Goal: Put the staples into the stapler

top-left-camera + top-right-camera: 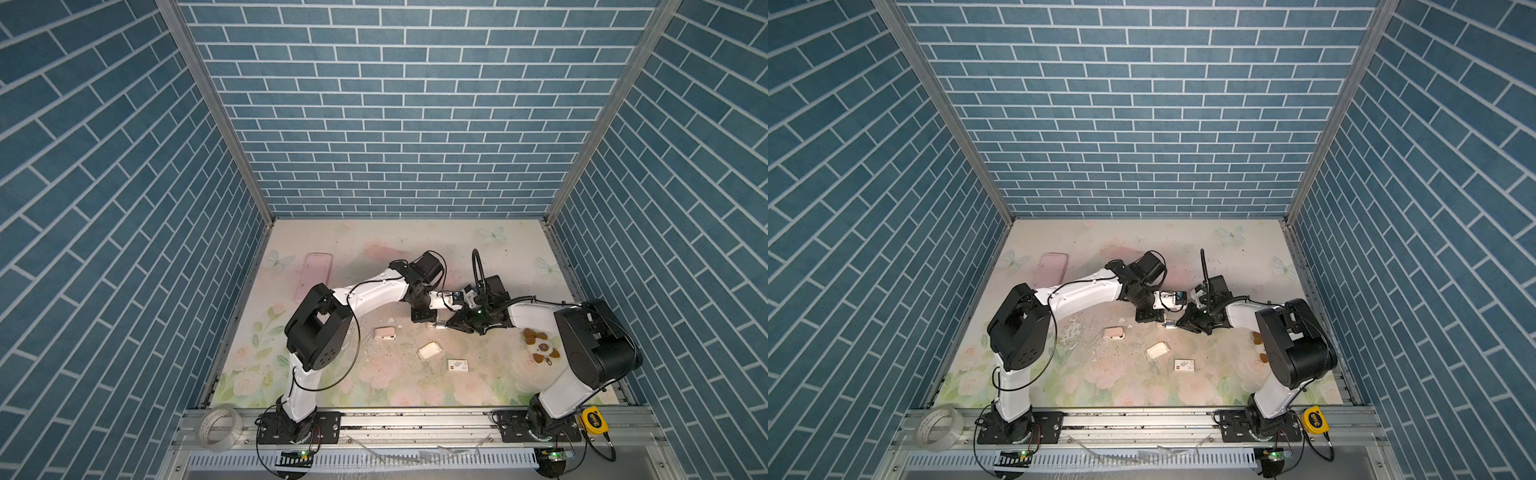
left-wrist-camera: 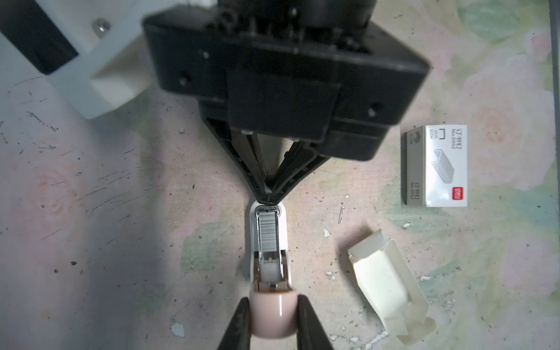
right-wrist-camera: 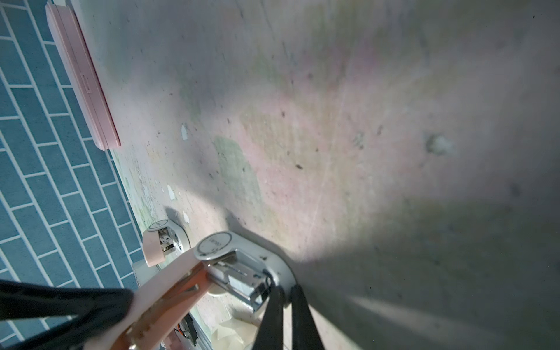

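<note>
The stapler (image 2: pixel 253 242) lies open near the table's middle in both top views (image 1: pixel 434 326) (image 1: pixel 1169 325). It has a white base and a pink lid. A grey strip of staples (image 2: pixel 268 231) sits in its metal channel. My left gripper (image 2: pixel 273 300) is shut on the rounded pink lid end, one finger on each side. My right gripper (image 3: pixel 285 288) is shut, and nothing shows between its fingers. Its tips touch the front end of the channel in the left wrist view (image 2: pixel 268 198).
A second pink mini stapler (image 1: pixel 384 333) lies to the left. A white card tray (image 2: pixel 391 285) and a white sleeve with a red mark (image 2: pixel 436 165) lie nearer the front. A pink case (image 1: pixel 313 276) is at the back left. Brown pieces (image 1: pixel 540 345) lie under the right arm.
</note>
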Tool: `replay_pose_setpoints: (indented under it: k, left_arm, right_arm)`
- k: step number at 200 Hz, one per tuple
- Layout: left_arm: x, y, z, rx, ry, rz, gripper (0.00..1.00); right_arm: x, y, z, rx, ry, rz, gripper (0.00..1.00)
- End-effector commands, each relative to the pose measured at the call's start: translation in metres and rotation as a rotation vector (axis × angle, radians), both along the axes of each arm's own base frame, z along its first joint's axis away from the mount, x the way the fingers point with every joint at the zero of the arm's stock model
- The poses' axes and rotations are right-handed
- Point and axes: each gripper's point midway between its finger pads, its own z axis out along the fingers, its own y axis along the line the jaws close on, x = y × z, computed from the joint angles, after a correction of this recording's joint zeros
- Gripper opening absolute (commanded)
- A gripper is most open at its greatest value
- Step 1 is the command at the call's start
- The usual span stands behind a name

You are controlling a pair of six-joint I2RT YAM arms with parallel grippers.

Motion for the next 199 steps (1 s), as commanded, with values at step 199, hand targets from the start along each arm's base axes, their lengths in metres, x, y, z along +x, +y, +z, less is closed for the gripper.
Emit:
replay_pose_setpoints:
  k: [199]
  left_arm:
    - [-0.019,-0.004,-0.032,0.099,0.058,-0.037,0.11]
  right_arm:
    - [-0.003,-0.035,0.012,-0.073,-0.065,-0.094,0.06]
